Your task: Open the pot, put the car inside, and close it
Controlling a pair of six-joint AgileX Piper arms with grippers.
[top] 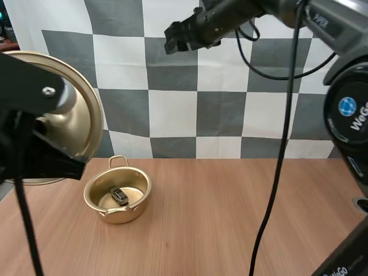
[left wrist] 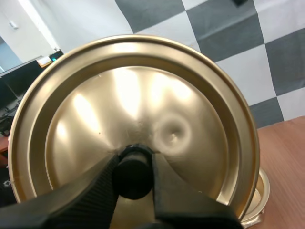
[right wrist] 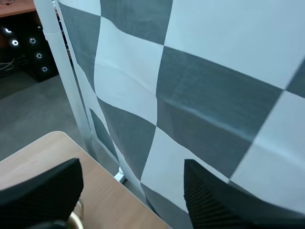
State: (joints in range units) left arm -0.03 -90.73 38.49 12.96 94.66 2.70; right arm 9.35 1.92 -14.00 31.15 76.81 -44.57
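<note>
A small gold pot (top: 144, 187) with two loop handles stands uncovered on the wooden table, left of centre. A little dark toy car (top: 119, 196) lies on its bottom. My left gripper (left wrist: 133, 164) is shut on the black knob (left wrist: 132, 177) of the gold lid (left wrist: 143, 105). It holds the lid (top: 89, 109) tilted on edge, high above and to the left of the pot. The pot's rim (left wrist: 261, 198) peeks out beside the lid. My right gripper (top: 172, 37) hangs open high over the table's back, its fingers (right wrist: 43, 191) wide apart with nothing between them.
The wooden table (top: 230, 218) stretches bare to the right of the pot and in front of it. My right arm's links show at the right edge. The table's far edge (right wrist: 71, 143) runs below the right gripper.
</note>
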